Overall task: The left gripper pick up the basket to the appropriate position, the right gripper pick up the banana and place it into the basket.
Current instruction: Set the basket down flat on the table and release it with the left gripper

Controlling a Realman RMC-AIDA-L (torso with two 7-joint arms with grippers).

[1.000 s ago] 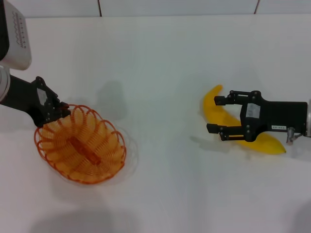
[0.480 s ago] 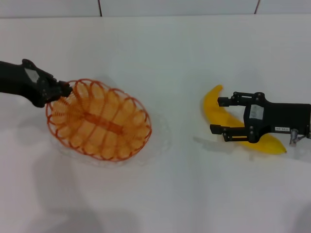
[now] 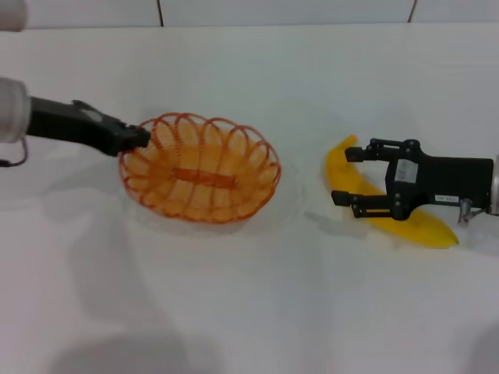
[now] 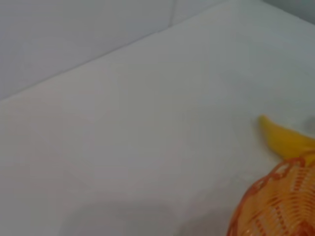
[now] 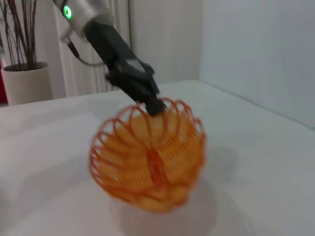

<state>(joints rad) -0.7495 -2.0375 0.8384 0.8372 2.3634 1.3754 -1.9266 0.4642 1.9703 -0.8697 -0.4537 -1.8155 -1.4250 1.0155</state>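
Observation:
The orange wire basket [image 3: 199, 167] hangs tilted a little above the white table, left of centre. My left gripper [image 3: 143, 138] is shut on its left rim. The right wrist view shows the basket [image 5: 150, 157] lifted, with a shadow under it and the left gripper [image 5: 153, 105] pinching its rim. The basket's rim [image 4: 283, 206] also shows in the left wrist view. The yellow banana [image 3: 427, 227] lies on the table at the right, and its tip [image 4: 283, 140] shows in the left wrist view. My right gripper [image 3: 343, 175] is open over the banana, one finger on each side.
The white table [image 3: 257, 304] ends at a wall at the back [image 3: 281, 9]. A potted plant [image 5: 24, 78] stands far beyond the table in the right wrist view. A gap of table lies between basket and banana.
My left gripper has carried the basket to the right and farther back, toward the table's middle. The right gripper has stayed over the banana, shifting only slightly left.

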